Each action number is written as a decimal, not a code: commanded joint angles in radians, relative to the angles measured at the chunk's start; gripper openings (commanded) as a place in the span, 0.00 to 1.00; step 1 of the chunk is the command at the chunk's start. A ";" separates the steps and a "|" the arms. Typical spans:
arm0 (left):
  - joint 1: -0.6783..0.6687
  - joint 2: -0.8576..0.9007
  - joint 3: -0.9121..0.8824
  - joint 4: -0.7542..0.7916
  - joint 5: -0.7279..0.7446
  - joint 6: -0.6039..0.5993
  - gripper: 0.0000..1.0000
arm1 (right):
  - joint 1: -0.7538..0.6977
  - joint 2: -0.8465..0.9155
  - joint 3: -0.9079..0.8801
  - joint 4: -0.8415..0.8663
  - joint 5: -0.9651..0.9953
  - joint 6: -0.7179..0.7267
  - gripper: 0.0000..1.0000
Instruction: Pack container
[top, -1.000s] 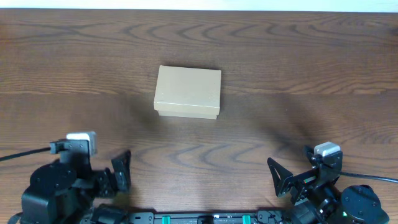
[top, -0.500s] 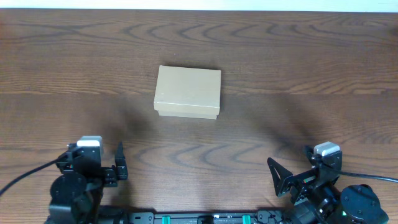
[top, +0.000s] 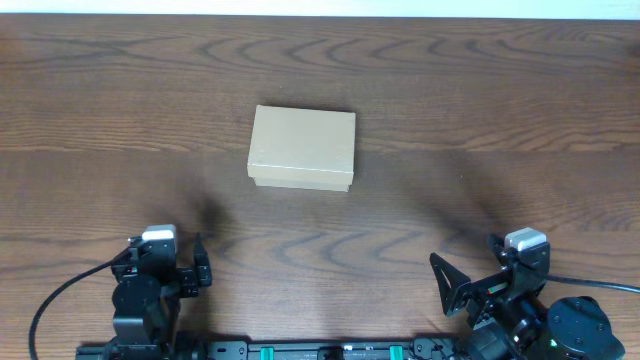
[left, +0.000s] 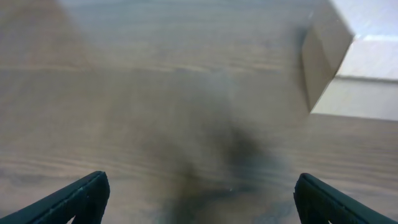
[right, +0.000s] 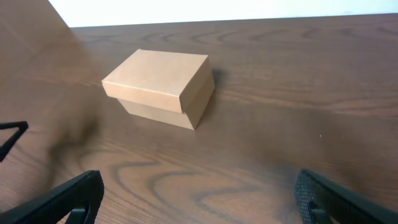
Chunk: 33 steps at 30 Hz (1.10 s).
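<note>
The container, a small tan cardboard box with its lid down, sits on the wooden table a little left of centre. Both grippers hang back at the near edge, well short of it. My left gripper is open and empty; its wrist view is blurred, with the container at the upper right, far beyond the left gripper. My right gripper is open and empty too. Its wrist view shows the container whole, up and to the left of the right gripper.
Dark wood-grain table runs in every direction around the box, with a pale strip along its far edge. The arm bases and a black rail line the near edge. A black cable loops from the left arm.
The left arm has turned and come down lower at the near edge, so its gripper now points up the table. The right arm and the box have not moved.
</note>
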<state>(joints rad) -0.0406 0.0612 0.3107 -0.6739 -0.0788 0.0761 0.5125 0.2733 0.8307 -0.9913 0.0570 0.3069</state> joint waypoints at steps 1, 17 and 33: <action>0.026 -0.020 -0.026 0.006 -0.006 -0.013 0.95 | -0.008 -0.007 -0.001 -0.002 0.006 0.011 0.99; 0.066 -0.058 -0.116 -0.002 -0.007 -0.013 0.95 | -0.008 -0.007 -0.001 -0.001 0.006 0.011 0.99; 0.066 -0.058 -0.150 -0.018 -0.006 -0.012 0.95 | -0.008 -0.007 -0.001 -0.002 0.006 0.011 0.99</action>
<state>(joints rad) 0.0189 0.0116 0.1703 -0.6842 -0.0788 0.0750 0.5125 0.2733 0.8307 -0.9913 0.0570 0.3069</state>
